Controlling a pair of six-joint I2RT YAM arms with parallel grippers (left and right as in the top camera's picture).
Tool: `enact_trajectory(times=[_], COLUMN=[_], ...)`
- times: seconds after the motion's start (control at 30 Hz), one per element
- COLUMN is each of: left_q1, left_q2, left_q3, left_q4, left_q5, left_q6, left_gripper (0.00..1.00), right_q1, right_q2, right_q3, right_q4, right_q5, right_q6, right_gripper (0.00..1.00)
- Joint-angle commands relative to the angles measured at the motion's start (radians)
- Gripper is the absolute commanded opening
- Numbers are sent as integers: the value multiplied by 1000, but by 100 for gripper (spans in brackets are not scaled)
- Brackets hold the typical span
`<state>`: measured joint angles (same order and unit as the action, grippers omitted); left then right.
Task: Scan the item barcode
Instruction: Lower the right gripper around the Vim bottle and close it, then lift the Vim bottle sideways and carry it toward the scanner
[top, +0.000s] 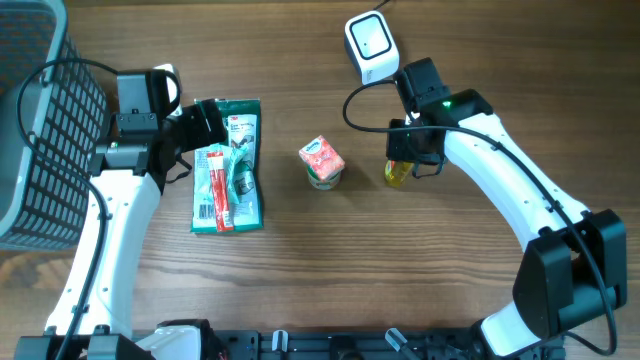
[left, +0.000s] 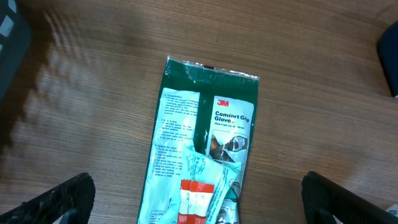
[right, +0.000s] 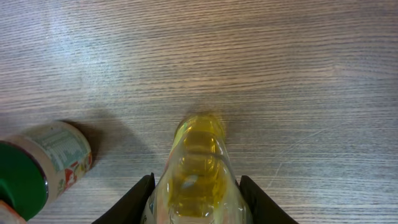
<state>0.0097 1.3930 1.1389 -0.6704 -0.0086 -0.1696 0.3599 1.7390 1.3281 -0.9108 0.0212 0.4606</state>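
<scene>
A small bottle of yellow liquid (right: 198, 171) stands on the wooden table, right of centre (top: 397, 173). My right gripper (right: 196, 200) has a black finger pressed against each side of it. The white barcode scanner (top: 368, 44) stands at the table's far edge, just behind that arm. My left gripper (left: 199, 208) hangs open over a green 3M glove pack (left: 205, 143), its fingers (left: 62, 199) wide on either side, touching nothing. A red-and-white sachet (left: 196, 202) lies on top of the pack. A small tub with a green lid and a pink packet on top sits mid-table.
A dark wire basket (top: 40, 120) fills the far left side. In the right wrist view the tub (right: 40, 165) lies close to the left of the bottle. A black cable (top: 352, 105) loops near the right arm.
</scene>
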Motion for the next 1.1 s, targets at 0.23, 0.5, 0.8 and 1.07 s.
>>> enact_trajectory(times=[0.23,0.5,0.8,1.07], left_q1=[5,5,5,5], left_q2=[-11,-11,-11,-11], left_q3=[11,11,11,11], left_q4=[3,3,3,3], left_q5=[8,8,8,8], left_q6=[5,5,5,5], left_gripper=[100,100,100,100], right_q1=[-198,-354,-353,-353], right_q2=[-309,-467,-467,-467], right_q3=[-6,-6,-6,-6], right_q4=[4,-24,-56,-78], right_q5=[-481,-1088,-1309,-1309], right_q6=[-107,-201,-233,-259], right_gripper=[31,24,16,16])
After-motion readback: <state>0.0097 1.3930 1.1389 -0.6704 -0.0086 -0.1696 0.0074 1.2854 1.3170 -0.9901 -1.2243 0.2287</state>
